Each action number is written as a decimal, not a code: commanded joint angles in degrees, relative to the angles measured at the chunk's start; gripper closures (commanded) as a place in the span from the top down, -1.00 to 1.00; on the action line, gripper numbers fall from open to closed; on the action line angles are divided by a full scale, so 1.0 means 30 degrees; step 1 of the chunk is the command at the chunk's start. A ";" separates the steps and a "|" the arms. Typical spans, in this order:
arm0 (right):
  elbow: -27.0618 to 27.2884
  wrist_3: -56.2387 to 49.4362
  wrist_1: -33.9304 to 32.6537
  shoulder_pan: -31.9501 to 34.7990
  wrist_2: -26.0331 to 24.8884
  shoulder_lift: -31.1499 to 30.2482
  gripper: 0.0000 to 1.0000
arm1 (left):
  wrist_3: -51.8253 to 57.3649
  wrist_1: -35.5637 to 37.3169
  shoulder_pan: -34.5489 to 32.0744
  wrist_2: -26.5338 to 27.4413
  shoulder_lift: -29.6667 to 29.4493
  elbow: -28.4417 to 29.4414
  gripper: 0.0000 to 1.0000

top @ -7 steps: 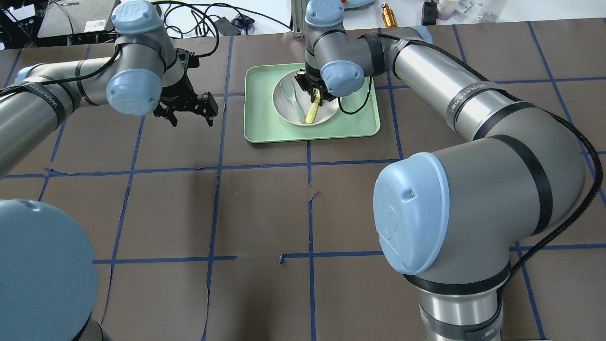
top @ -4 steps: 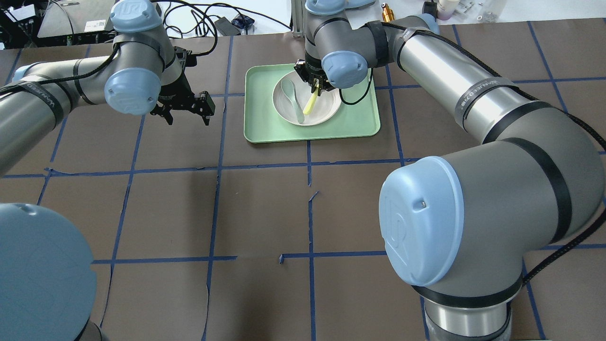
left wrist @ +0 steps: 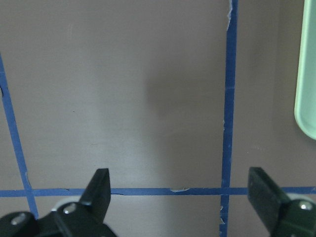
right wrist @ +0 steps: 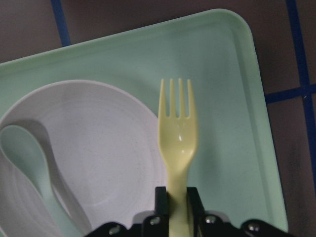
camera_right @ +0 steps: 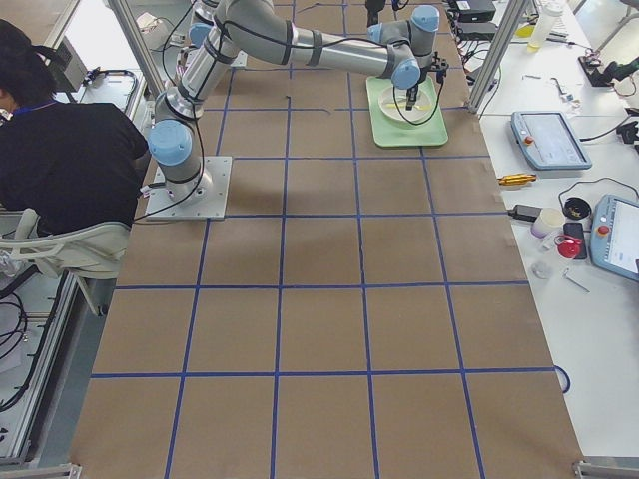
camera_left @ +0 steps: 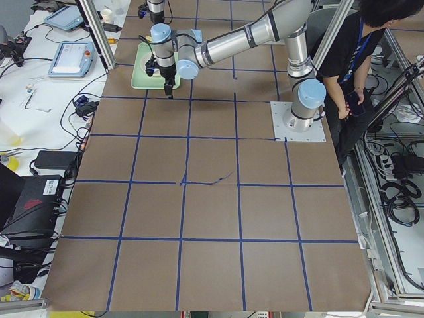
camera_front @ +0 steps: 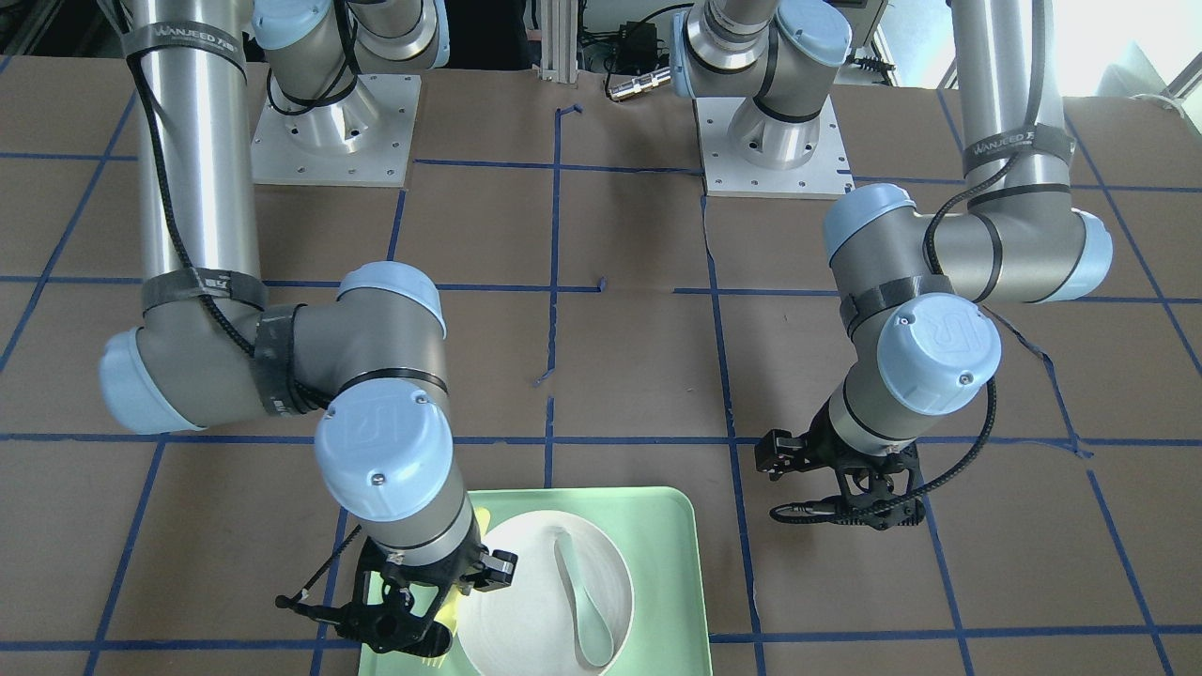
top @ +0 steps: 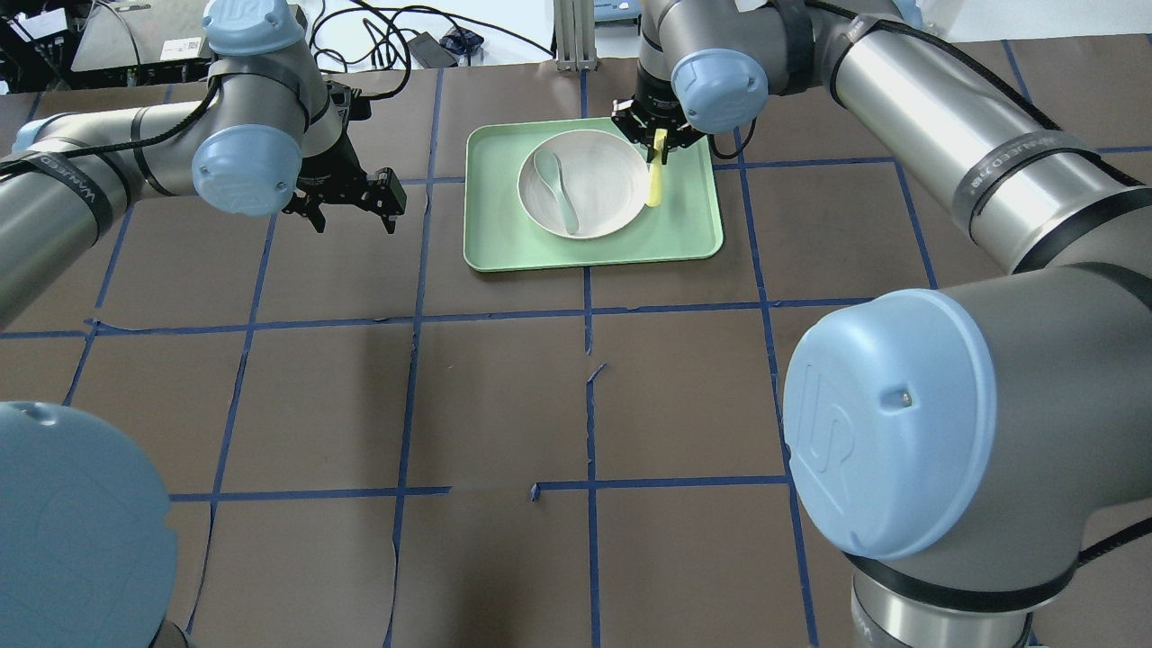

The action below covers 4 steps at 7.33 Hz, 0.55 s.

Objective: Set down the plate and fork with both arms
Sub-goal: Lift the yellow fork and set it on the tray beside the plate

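Observation:
My right gripper (top: 660,137) is shut on the handle of the pale-yellow fork (top: 656,183) and holds it in the air, about level over the tray just right of the plate. The right wrist view shows the fork (right wrist: 177,133) clamped between the jaws, above the plate's right rim. The off-white plate (top: 605,171) sits in the mint-green tray (top: 594,245). My left gripper (top: 353,219) is open and empty above the table, left of the tray; its fingers (left wrist: 98,190) frame bare brown paper.
A pale green-grey spoon (top: 558,184) lies in the plate. The tray's edge (left wrist: 306,74) shows at the right of the left wrist view. The table is brown paper with blue tape lines. A person (camera_left: 344,46) sits behind the robot bases.
My right gripper has lifted the fork off the plate and carried it right and away, to above the tray beside the plate. The left gripper has shifted only slightly.

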 commanded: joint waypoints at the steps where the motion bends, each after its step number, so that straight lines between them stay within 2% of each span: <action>1: 0.1035 -0.3076 -0.0957 -0.0365 0.0192 0.0598 -1.00 | -0.0221 -0.0171 -0.0110 -0.0023 0.0059 -0.0039 1.00; 2: 0.0947 -0.3629 -0.1860 -0.0365 0.0252 0.1068 -1.00 | -0.0222 -0.0172 -0.0140 -0.0139 0.0059 -0.0155 1.00; 3: 0.1004 -0.4157 -0.2362 -0.0365 0.0224 0.1304 -0.70 | -0.0222 -0.0114 -0.0140 -0.0169 0.0059 -0.0388 1.00; 4: 0.1063 -0.4278 -0.2367 -0.0394 -0.0096 0.1278 0.98 | -0.0222 -0.0084 -0.0111 -0.0082 0.0117 -0.0391 1.00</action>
